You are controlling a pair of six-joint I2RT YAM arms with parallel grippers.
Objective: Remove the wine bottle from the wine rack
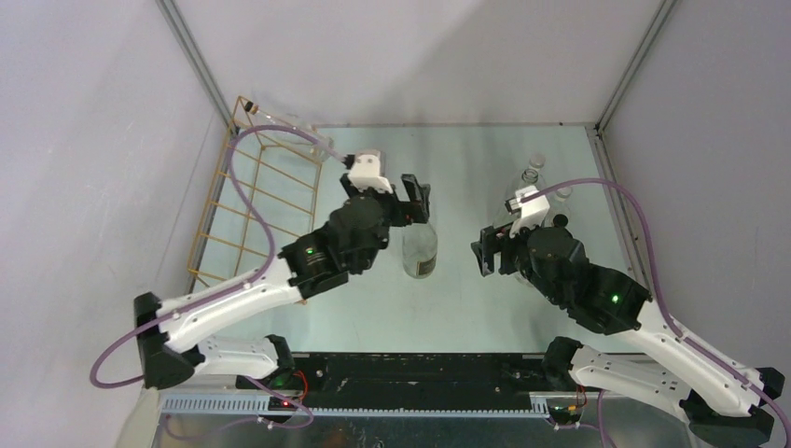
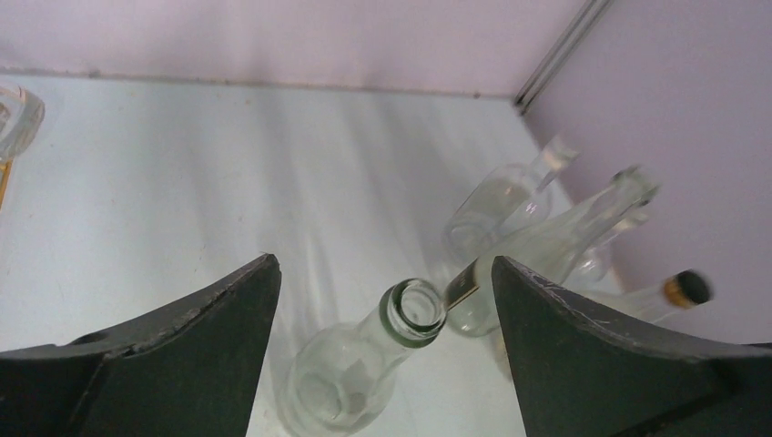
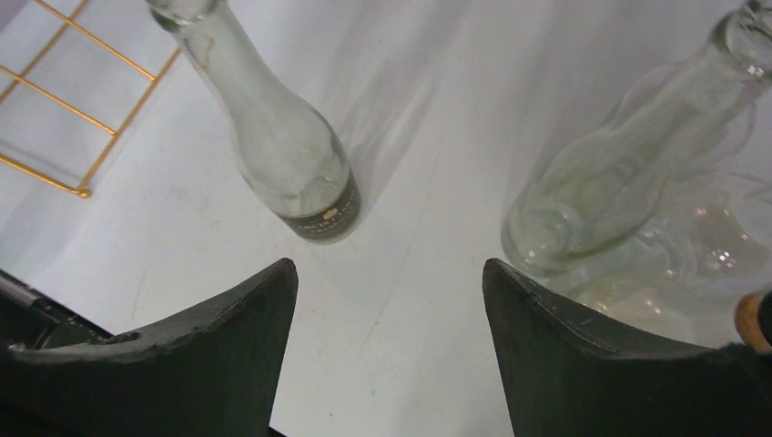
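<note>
One bottle [image 1: 420,250] stands upright on the surface [image 1: 466,313] just right of the rack [image 1: 256,201], so I'd call that one done. The left tool [image 1: 416,198] hangs right over its mouth, jaws wide, gripping nothing. Another one, the far bottle [image 1: 291,126], lies across the rack's far end, neck aimed at the back-left corner. It's beyond and left of the left tool, so that arm's much nearer. The right tool [image 1: 490,252] is open and empty by the spare bottles [image 1: 532,177].
</note>
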